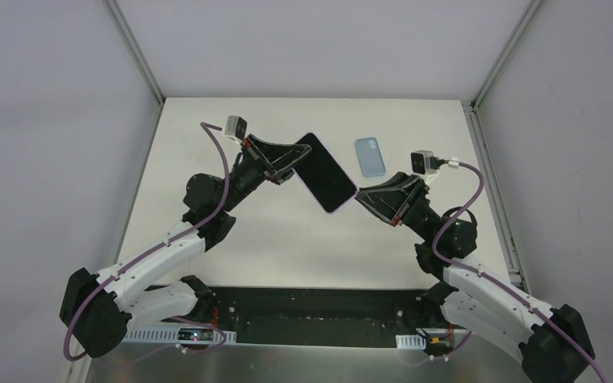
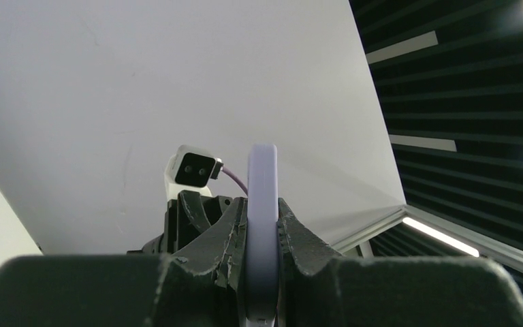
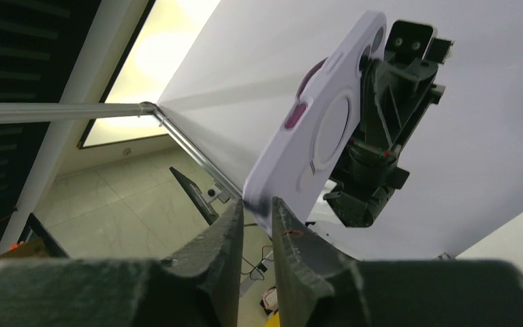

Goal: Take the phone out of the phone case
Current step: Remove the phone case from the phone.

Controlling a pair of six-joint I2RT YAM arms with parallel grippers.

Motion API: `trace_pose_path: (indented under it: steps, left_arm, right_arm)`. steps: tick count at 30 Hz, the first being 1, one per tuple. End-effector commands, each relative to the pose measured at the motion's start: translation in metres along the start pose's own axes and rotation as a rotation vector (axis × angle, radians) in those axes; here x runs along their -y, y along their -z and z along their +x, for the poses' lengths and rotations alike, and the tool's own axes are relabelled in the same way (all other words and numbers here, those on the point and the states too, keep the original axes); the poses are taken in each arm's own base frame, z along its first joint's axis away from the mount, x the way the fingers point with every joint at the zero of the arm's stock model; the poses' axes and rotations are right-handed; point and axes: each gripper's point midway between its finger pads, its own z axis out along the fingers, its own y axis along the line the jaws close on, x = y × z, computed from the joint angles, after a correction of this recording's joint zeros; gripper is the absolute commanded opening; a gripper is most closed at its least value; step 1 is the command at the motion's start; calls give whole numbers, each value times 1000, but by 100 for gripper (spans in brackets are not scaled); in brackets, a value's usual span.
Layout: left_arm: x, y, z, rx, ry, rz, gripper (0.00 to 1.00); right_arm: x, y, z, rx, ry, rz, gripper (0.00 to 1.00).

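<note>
Lavender phone case (image 3: 313,136) is hanging mid-frame, left gripper (image 2: 262,208) pinching its edge, right gripper (image 3: 255,208) pinching a corner, where peeling just the lip seems wisest.

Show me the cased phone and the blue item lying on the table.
cased phone (image 1: 325,175), top view, middle of its dark screen.
blue item (image 1: 370,156), top view, its centre.

The left arm (image 1: 160,251) and the right arm (image 1: 487,287) each rise from their bases, bend at the elbow and lean inward, with their wrists lifted and angled toward each other. The left gripper (image 2: 262,218) clamps one long edge of the phone case (image 3: 320,136), a finger on each face. The right gripper (image 3: 257,208) pinches the opposite lower corner, its fingers nearly together.
</note>
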Motion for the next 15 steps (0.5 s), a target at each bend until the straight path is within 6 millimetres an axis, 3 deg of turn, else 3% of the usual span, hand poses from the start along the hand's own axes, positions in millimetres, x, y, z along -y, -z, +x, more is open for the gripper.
trace_pose_path:
  steps: [1,9,15]
  left_arm:
    - [73,5,-15,88,-30,213,0]
    - [66,6,-15,95,-49,199,0]
    - [57,6,-17,110,-113,177,0]
  right_arm:
    - [-28,8,11,-50,62,-96,27]
    - [-18,10,12,-61,58,2,49]
    - [9,18,11,-54,115,164,57]
